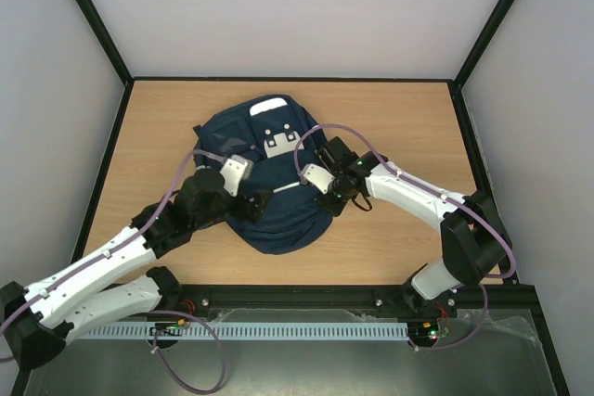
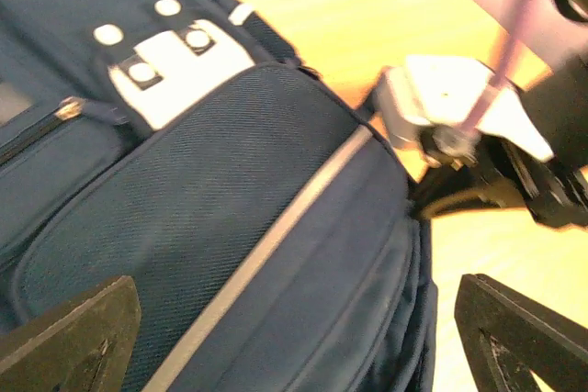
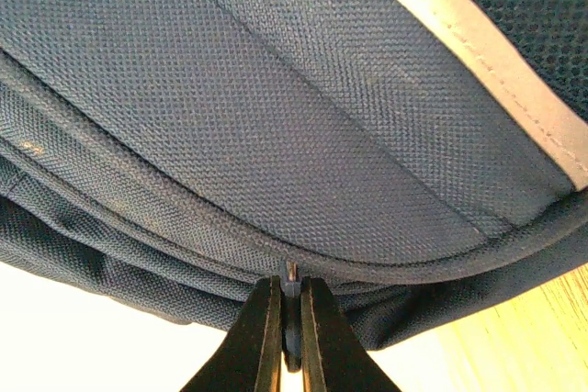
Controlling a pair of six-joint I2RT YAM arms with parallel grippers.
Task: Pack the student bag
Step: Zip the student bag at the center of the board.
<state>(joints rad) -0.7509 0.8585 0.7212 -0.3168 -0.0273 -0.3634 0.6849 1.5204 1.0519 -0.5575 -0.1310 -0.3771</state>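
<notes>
The navy student bag (image 1: 278,215) lies flat in the middle of the wooden table, its white patch (image 1: 277,141) toward the far side. My left gripper (image 1: 252,201) hovers open over the bag's front pocket (image 2: 211,218), with one finger (image 2: 73,337) on each side of the fabric and nothing held. My right gripper (image 1: 327,194) is at the bag's right edge. In the right wrist view it (image 3: 290,286) is shut on a small dark zipper pull (image 3: 291,273) on the seam of the bag (image 3: 276,89). A grey reflective strip (image 2: 276,227) crosses the pocket.
Light wooden table (image 1: 408,127) with a black frame round it and white walls behind. The right arm's white wrist (image 2: 459,112) shows close by in the left wrist view, at the bag's edge. A black rail (image 1: 297,296) runs along the near edge.
</notes>
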